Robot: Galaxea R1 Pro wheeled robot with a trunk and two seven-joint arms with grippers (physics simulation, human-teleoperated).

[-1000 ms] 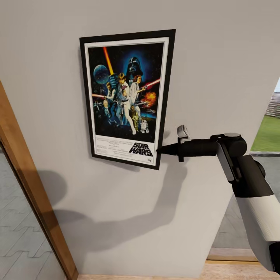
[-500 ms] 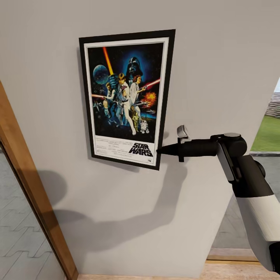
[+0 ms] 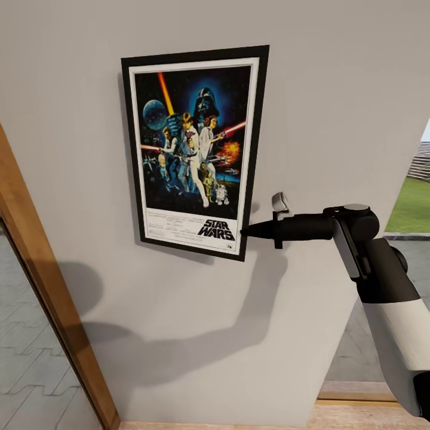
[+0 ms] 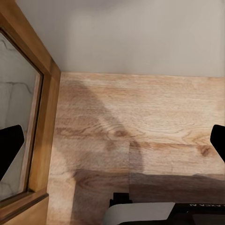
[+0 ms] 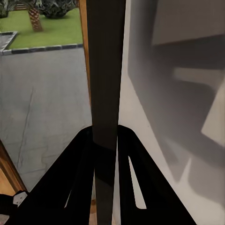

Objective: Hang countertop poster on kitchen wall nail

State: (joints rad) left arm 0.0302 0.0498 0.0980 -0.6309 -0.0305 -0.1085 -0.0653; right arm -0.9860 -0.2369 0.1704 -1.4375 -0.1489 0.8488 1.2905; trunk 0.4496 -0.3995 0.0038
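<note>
Wood floor [image 4: 140, 126]: pale oak planks lie below the left gripper [image 4: 112, 143], beside a brown wooden door frame [image 4: 44, 93] with a glass pane.
Left gripper: its two black fingertips [image 4: 9, 147] stand far apart at opposite edges of the left wrist view, spread wide with nothing between them.
Right gripper [image 3: 246, 230]: black, reaching sideways from a white and black forearm; its tips meet the poster's lower right edge.
Right gripper grip: in the right wrist view the two black fingers [image 5: 79, 164] close narrowly on the frame edge [image 5: 105, 93], which runs straight out from between them.
Poster [image 3: 194, 149]: just past the right gripper's tips, upright with a slight tilt, held slightly off the wall; black frame, white border, colourful figures on dark blue, "STAR WARS" title nearest the gripper.
Wall [image 3: 334, 89]: plain light grey, behind the poster and gripper, carrying the arm's soft shadow below the gripper.
Outdoors [image 3: 412, 206]: green lawn and grey paving beyond the right arm, farthest away.
</note>
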